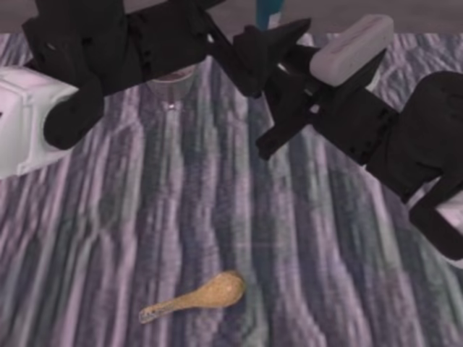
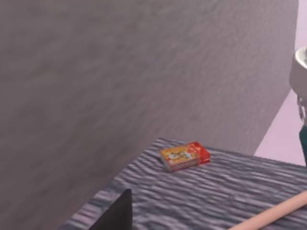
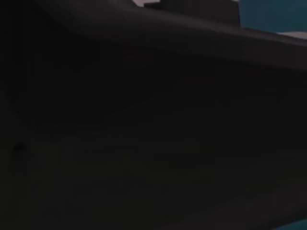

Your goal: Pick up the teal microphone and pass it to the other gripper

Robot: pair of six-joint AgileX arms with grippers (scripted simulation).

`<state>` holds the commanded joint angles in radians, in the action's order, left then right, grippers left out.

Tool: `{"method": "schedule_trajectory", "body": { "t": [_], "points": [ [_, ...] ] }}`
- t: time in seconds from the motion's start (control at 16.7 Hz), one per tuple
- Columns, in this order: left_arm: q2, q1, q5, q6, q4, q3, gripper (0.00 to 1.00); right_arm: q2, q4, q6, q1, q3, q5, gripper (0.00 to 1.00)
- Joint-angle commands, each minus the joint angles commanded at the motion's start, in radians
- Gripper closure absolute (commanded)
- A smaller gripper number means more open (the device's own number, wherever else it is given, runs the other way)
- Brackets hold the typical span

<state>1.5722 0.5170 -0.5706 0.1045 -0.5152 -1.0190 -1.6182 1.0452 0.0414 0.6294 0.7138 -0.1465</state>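
though the tan spoon (image 1: 199, 295) lies plain at the lower centre of the top view, the two grippers crowd together at the upper centre. the left gripper (image 1: 271, 47) and right gripper (image 1: 282, 101) overlap there, and i cannot tell whether either grasps anything. only a sliver of the teal microphone (image 1: 269, 12) shows, cut off by the top edge. the right wrist view is dark. farthest off, the left wrist view shows a red box (image 2: 185, 155).

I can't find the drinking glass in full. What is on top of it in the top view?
The left arm crosses above the glass, covering its far rim. Only the near rim shows, so its contents cannot be seen. Both grippers meet beside it, near the teal microphone.
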Motion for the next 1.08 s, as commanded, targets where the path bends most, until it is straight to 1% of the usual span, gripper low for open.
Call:
{"method": "schedule_trajectory", "body": {
  "t": [0.54, 0.6, 1.08],
  "points": [
    [0.0, 0.0, 0.0, 0.0, 0.0, 0.0, 0.98, 0.0, 0.0, 0.0, 0.0, 0.0, 0.0, 1.0],
    [0.0, 0.0, 0.0, 0.0, 0.0, 0.0, 1.0, 0.0, 0.0, 0.0, 0.0, 0.0, 0.0, 1.0],
    [0.0, 0.0, 0.0, 0.0, 0.0, 0.0, 1.0, 0.0, 0.0, 0.0, 0.0, 0.0, 0.0, 1.0]
  ]
}}
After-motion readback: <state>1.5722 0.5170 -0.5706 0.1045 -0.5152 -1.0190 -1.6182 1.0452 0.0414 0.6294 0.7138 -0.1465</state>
